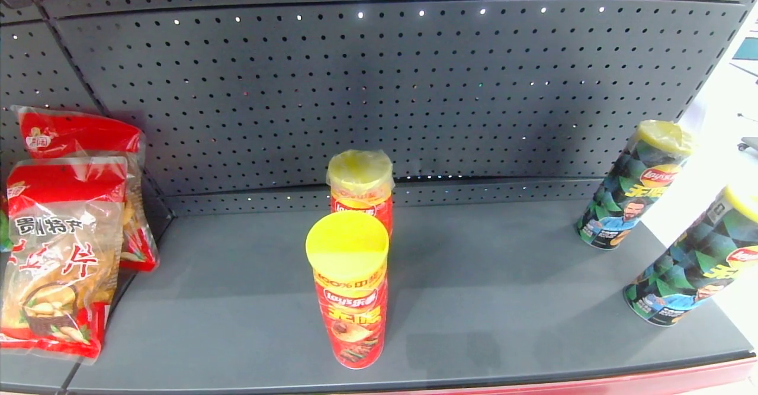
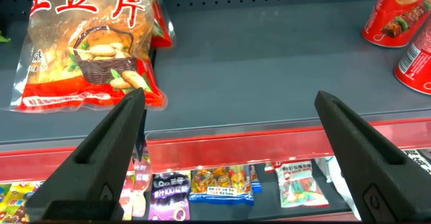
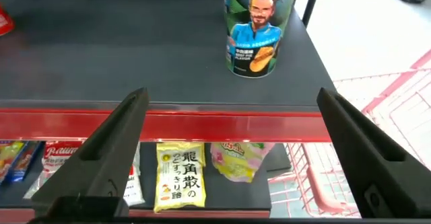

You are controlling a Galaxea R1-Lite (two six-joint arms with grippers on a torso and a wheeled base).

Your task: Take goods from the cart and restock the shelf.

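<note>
My left end effector [image 2: 230, 99] and right end effector [image 3: 232, 93] both gape empty before the grey shelf [image 1: 503, 300]. Mid-shelf stand red cans [image 1: 353, 300], at its end green cans [image 1: 636, 188], the cart [image 3: 397, 109] beyond.

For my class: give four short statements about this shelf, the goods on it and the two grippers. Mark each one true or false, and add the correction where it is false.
1. On the shelf, the front red canister stands upright just ahead of the rear red canister. True.
2. The two dark canisters stand at the left end. False: the dark canisters are at the right end, and snack bags are at the left.
3. The left gripper is open and empty. True.
4. The right gripper is shut on a canister. False: the right gripper is open and holds nothing.
</note>
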